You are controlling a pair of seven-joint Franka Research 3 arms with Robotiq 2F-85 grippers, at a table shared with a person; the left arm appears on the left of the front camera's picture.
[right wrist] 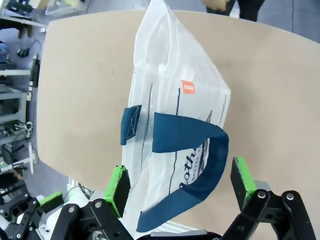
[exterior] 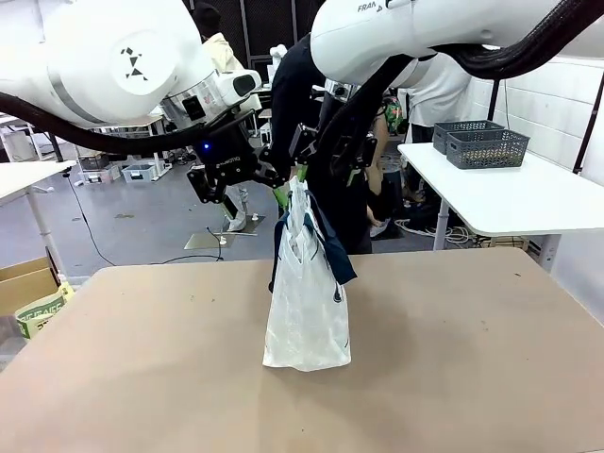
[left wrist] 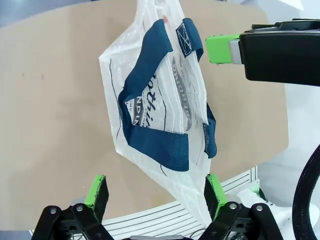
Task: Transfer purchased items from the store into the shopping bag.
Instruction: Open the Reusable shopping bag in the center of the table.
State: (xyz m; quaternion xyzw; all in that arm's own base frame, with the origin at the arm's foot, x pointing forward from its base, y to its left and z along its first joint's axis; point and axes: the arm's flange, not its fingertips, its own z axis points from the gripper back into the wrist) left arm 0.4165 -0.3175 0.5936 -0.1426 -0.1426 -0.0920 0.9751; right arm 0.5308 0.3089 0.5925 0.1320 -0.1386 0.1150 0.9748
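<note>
The shopping bag (exterior: 307, 302), whitish plastic with navy strap handles, stands upright in the middle of the tan table (exterior: 142, 377). My left gripper (exterior: 280, 192) reaches its top from the left, and my right gripper (exterior: 308, 170) from the right. In the left wrist view the left gripper (left wrist: 155, 192) is open, and the bag (left wrist: 155, 115) hangs between its green pads, touching the right one. The right gripper (right wrist: 180, 182) is open too, astride the bag (right wrist: 175, 115) and a navy handle. The purchased items are out of view.
A person in dark clothes (exterior: 293, 94) stands at the far side, behind the bag. A white side table (exterior: 510, 193) at the back right carries grey baskets (exterior: 481, 142). A cardboard box (exterior: 24, 283) sits on the floor at the left.
</note>
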